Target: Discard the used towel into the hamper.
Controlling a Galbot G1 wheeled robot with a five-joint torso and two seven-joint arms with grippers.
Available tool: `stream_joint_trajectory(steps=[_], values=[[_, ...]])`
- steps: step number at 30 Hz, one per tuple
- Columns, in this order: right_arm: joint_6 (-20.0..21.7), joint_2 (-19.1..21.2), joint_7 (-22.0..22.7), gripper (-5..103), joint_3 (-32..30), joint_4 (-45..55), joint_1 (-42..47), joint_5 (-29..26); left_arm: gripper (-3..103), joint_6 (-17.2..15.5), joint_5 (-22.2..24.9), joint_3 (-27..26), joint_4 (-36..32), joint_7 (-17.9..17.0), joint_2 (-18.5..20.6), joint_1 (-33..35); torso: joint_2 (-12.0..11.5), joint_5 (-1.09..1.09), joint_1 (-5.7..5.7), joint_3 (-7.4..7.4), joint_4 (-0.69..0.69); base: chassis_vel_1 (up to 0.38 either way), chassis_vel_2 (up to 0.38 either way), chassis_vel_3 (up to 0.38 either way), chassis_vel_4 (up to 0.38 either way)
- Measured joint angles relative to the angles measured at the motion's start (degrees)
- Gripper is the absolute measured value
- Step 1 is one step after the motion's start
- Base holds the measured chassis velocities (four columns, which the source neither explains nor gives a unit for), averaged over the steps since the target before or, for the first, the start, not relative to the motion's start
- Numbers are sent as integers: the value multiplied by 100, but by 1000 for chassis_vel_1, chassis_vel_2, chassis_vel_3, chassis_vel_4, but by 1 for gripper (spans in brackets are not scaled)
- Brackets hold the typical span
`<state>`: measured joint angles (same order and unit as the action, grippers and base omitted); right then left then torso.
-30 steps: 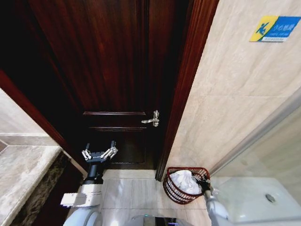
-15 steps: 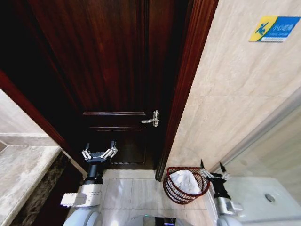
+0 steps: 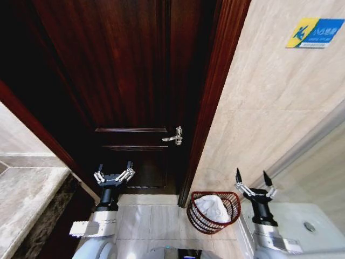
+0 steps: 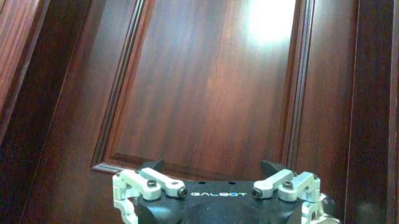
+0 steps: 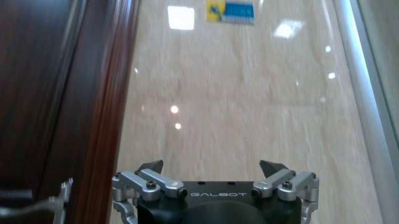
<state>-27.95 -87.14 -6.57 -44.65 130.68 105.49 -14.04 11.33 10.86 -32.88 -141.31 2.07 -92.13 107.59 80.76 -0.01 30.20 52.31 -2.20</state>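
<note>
The hamper (image 3: 232, 212), a dark reddish-brown woven basket, stands on the floor by the door frame in the head view. A crumpled white towel (image 3: 211, 208) lies inside it. My right gripper (image 3: 254, 179) is raised to the right of the hamper, open, with nothing between its fingers. In the right wrist view that gripper (image 5: 212, 164) faces the beige tiled wall. My left gripper (image 3: 114, 169) is held up open in front of the dark door, well left of the hamper. It also shows open in the left wrist view (image 4: 213, 164).
A dark wooden door (image 3: 129, 81) with a metal handle (image 3: 174, 137) fills the middle. A beige tiled wall (image 3: 269, 108) carries a blue and yellow sign (image 3: 314, 33). A stone counter (image 3: 27, 199) is at lower left, a glass shower edge (image 3: 302, 145) at right.
My right gripper has risen from the hamper's rim and moved right, away from the towel, which stays in the hamper. The left arm has not moved.
</note>
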Motion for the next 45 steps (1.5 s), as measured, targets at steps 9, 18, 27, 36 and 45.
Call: stream_joint_trajectory(steps=[9,18,27,36,45], values=[[-69,11,-100,100,22,254,95,21,100,0,0,0,0,0,0,-1,0,0,1,1,0,0,0,0,0],[-74,16,-187,100,48,191,50,32,100,0,0,0,0,0,0,-1,0,2,-2,0,1,121,-122,-124,124],[-30,-12,-186,100,21,205,-23,30,100,0,0,0,0,0,0,0,1,-2,-2,-1,0,197,-187,-187,184],[-70,-7,-216,100,32,136,-26,-4,100,0,0,-1,0,0,0,0,1,0,0,0,0,182,-188,-181,183],[-158,8,-272,100,30,56,-18,-39,100,0,0,0,0,0,0,-1,0,1,1,1,0,200,-197,-195,197]])
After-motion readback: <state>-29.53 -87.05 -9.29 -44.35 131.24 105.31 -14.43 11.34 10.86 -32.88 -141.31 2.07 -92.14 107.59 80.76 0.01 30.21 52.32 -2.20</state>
